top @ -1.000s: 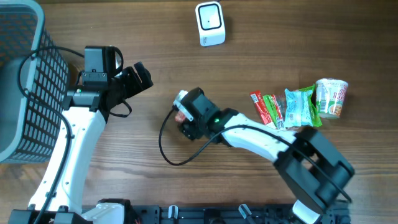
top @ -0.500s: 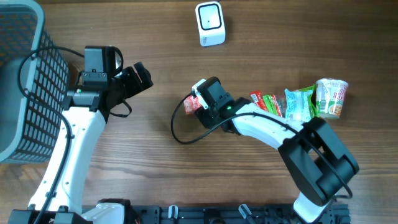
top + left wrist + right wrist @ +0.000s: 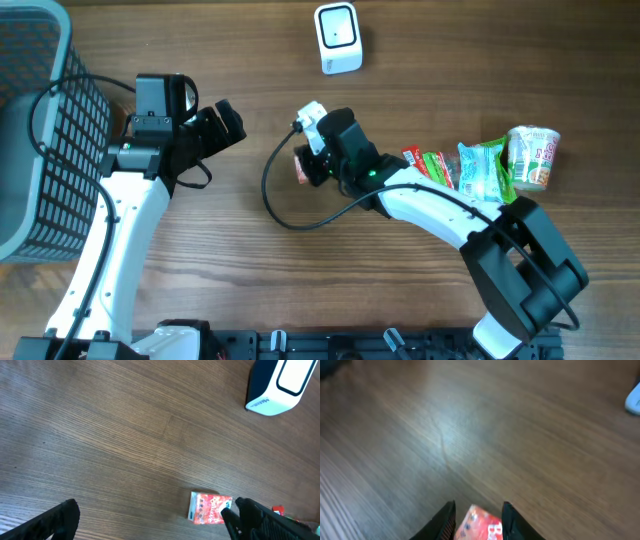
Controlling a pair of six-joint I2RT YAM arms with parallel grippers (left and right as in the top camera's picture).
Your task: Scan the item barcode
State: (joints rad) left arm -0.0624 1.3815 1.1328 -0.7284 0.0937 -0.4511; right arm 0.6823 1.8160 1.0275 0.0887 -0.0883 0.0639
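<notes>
1. The right gripper (image 3: 478, 507) has its two fingers pressed on both sides of the red packet (image 3: 210, 508), pinching it. The packet is near the middle of the table (image 3: 200, 260). The wrist view is blurry, so I cannot tell if the packet is lifted or lying on the wood.
2. The left gripper (image 3: 215, 130) is spread wide and holds nothing. It sits toward the left edge of the table, next to the basket (image 3: 60, 120) at the far left corner.
3. The packet could slip out. It looks thick and box-like, and only its near end sits between the fingers. A fast swing could shake it loose.
4. The scanner (image 3: 338, 38) might not beep. It stands near the far edge of the table, well apart from the packet. No barcode shows on the red side we can see, so the wrong side may get shown to the scanner.
5. The scanner could get knocked. It is a small box, and an arm coming in too low or too far could push it toward the far edge.
6. The black cable (image 3: 272, 205) loops through the air beside the right gripper. It could catch and tug as the arm reaches out.
</notes>
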